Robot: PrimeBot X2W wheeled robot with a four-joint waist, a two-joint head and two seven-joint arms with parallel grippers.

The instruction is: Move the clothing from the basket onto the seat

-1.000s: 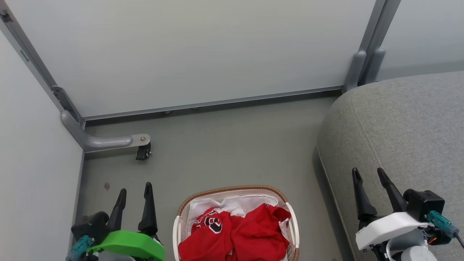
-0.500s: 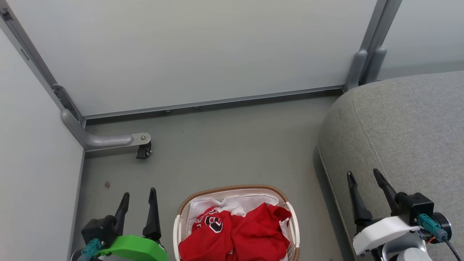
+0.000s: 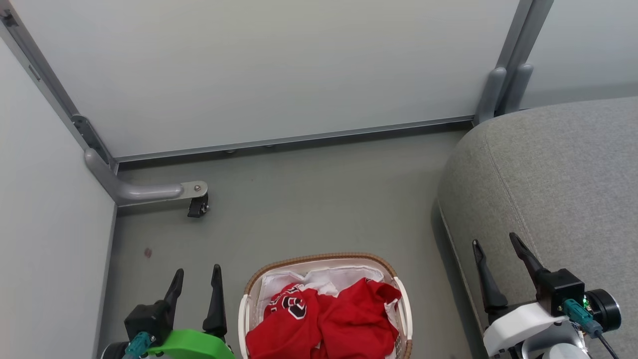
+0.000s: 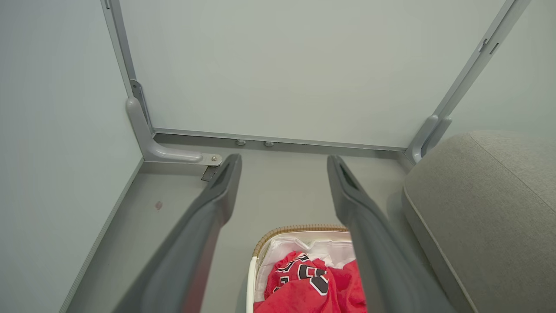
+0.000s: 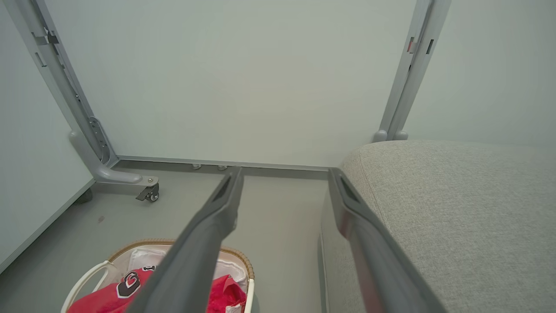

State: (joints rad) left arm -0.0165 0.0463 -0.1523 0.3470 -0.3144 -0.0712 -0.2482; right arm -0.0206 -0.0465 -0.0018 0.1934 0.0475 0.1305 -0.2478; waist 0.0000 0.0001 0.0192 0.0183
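Head view caught left gripper point(image 3: 198, 270), right gripper point(image 3: 494, 239), both spread empty, red jerseys point(image 3: 324, 324) in cream plastic basket point(image 3: 319, 258) between, grey fabric seat point(image 3: 558, 174) beside right.

The basket point(image 3: 319, 258), just right of my left gripper point(image 3: 198, 269), runs off the bottom edge of the head view, so I lose its near end and the lower folds of the clothing point(image 3: 349, 324). Its crumpled lettering point(image 3: 294, 306) I can't read, nor can I tell one jersey from two. The seat point(image 3: 558, 174) beyond my right gripper point(image 3: 493, 239) is cut off rightward.
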